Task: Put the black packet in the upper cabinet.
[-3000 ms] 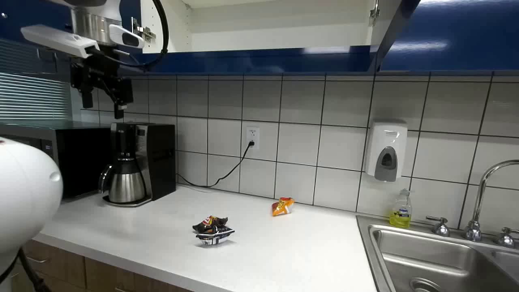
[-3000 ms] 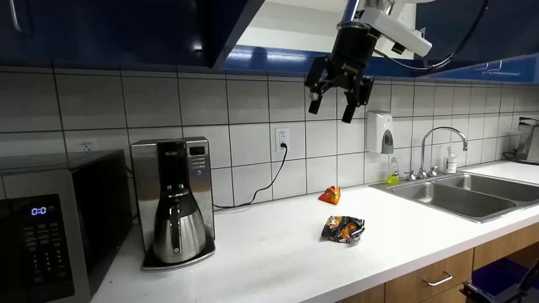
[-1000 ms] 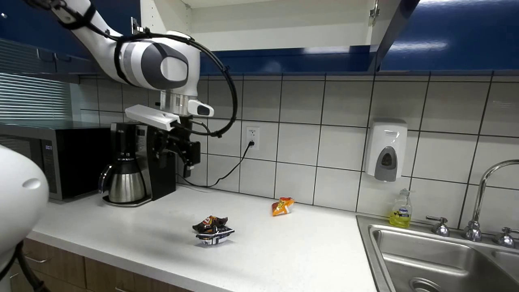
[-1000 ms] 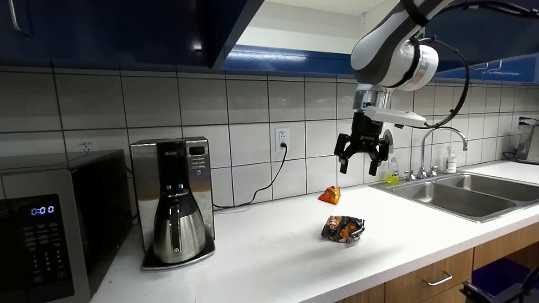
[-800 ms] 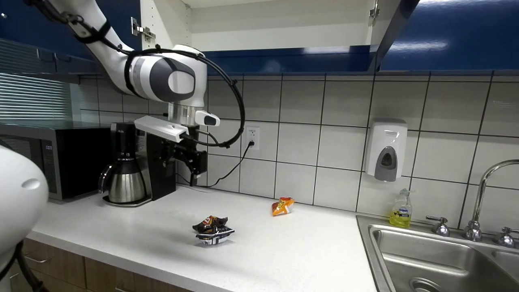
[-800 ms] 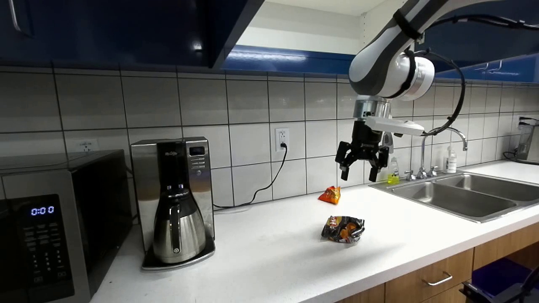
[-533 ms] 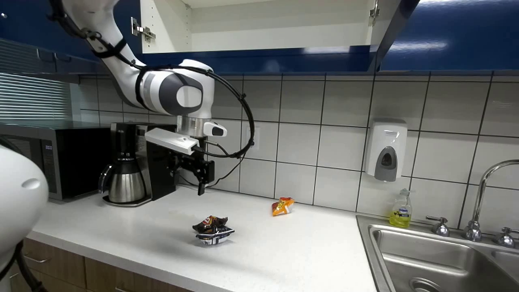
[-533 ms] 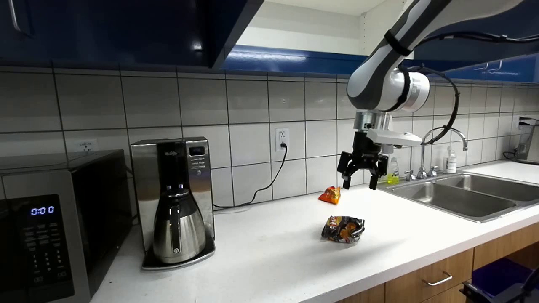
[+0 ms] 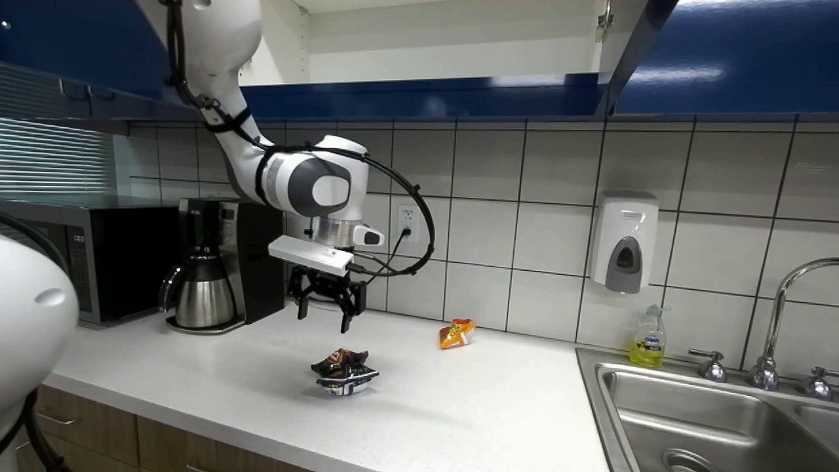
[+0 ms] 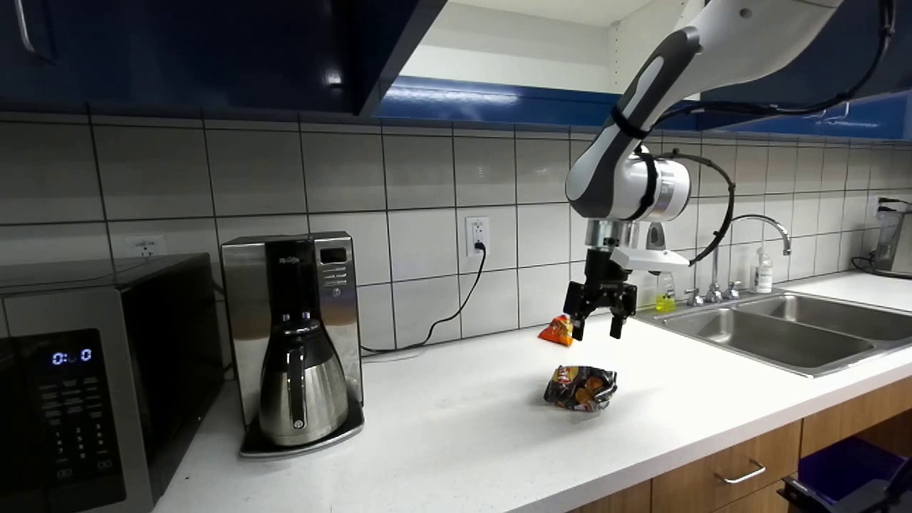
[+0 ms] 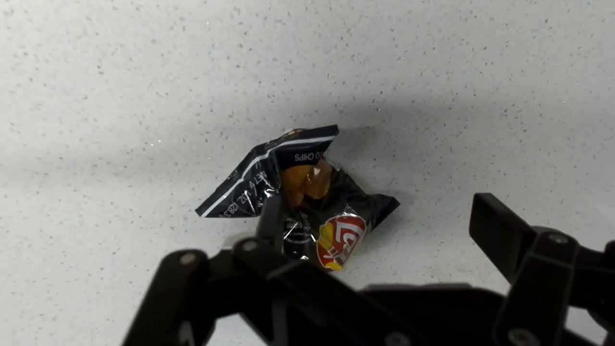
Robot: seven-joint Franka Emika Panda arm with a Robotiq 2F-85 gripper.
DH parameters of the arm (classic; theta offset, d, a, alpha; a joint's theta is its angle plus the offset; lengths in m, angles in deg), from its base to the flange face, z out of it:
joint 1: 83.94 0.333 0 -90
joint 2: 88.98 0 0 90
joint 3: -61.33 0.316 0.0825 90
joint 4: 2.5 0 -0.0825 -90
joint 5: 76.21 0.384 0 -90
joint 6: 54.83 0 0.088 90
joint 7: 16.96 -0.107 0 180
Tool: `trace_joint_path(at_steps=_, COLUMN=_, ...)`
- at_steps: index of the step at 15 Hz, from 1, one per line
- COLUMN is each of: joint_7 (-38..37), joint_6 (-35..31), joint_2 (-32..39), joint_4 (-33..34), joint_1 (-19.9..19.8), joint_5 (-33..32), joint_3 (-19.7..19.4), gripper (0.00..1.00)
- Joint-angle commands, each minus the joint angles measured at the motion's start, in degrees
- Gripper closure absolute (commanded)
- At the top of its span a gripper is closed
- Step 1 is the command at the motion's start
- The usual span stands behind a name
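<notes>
The black packet (image 9: pixel 345 373) lies crumpled on the white counter (image 9: pixel 459 406). Above the packet, clear of it, the gripper (image 10: pixel 597 335) points down with its fingers (image 11: pixel 497 230) spread wide. Behind the packet, apart from it, lies an orange bag (image 9: pixel 457 333). High above and behind the packet, the upper cabinet (image 9: pixel 452 56) stands open over the tiled wall (image 9: pixel 485 229).

Open air separates the gripper (image 10: pixel 597 333) from the black packet (image 10: pixel 581 389) — the coffee maker (image 10: pixel 292 335) stands well apart.

Glossy, crinkled packet (image 11: pixel 314 204); metal sink (image 9: pixel 682 419)
</notes>
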Motion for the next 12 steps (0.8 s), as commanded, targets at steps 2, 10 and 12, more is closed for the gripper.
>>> trace_joint_path(at_steps=2, joint_7=6.09, joint_6=0.74, joint_2=8.62, joint_4=8.07, joint_1=-1.89, joint_5=0.78, joint_3=1.83, gripper=0.00)
trace_joint_path(at_steps=10, joint_7=8.28, joint_6=4.86, joint_2=16.27, joint_4=15.99, joint_1=-4.05, joint_5=-5.50, joint_3=3.80, gripper=0.00)
trace_joint_path(at_steps=12, joint_7=9.15, joint_6=5.88, joint_2=17.32, joint_4=16.80, joint_1=-4.48, joint_5=-6.48, joint_3=4.40, gripper=0.00)
